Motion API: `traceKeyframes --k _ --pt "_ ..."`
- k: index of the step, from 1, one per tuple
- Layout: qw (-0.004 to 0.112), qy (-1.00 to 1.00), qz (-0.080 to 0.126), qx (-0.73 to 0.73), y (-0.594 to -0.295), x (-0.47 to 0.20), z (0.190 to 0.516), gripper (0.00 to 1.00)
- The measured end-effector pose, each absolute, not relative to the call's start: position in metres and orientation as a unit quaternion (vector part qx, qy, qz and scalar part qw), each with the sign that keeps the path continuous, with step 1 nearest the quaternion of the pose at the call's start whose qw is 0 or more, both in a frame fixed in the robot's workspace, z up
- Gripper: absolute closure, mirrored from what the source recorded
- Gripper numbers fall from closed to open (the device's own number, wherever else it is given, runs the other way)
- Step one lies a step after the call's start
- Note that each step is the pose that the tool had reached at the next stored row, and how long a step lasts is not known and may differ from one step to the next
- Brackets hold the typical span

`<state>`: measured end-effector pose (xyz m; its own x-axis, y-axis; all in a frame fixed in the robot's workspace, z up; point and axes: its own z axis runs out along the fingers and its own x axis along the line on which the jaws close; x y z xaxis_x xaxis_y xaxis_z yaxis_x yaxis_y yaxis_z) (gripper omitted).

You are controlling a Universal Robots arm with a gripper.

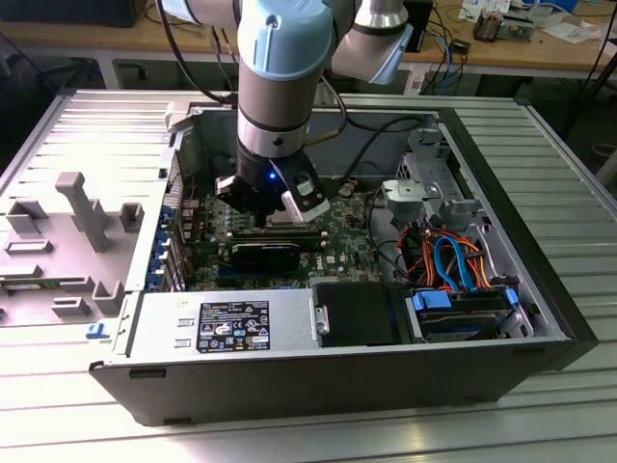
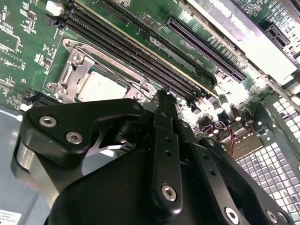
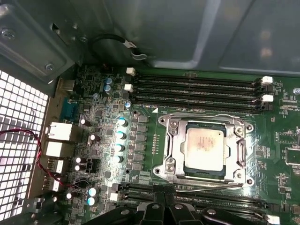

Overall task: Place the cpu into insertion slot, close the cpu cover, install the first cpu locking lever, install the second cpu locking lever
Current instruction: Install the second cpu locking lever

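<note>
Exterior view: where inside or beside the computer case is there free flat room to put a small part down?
Bare ribbed table on the exterior view's right of the case, and in front of it. Inside is crowded: motherboard under the gripper, cables, power supply.

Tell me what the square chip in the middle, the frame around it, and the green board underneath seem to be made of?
The cpu has a dull silver-grey top, probably brushed metal, with soft matte glare. The cpu cover framing it looks like thin bright stamped steel, judging by its sharp reflections and pressed edges. The motherboard is glossy green, likely lacquered fibreglass laminate, dotted with soldered parts.
</note>
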<state>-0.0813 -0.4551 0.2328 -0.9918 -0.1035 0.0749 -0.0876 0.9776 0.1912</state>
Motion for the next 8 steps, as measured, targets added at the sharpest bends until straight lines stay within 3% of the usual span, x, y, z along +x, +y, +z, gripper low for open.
traceKeyframes --k 8 --pt "0.042 -0.993 -0.099 0.048 -0.4551 -0.0825 0.2310 0.89"
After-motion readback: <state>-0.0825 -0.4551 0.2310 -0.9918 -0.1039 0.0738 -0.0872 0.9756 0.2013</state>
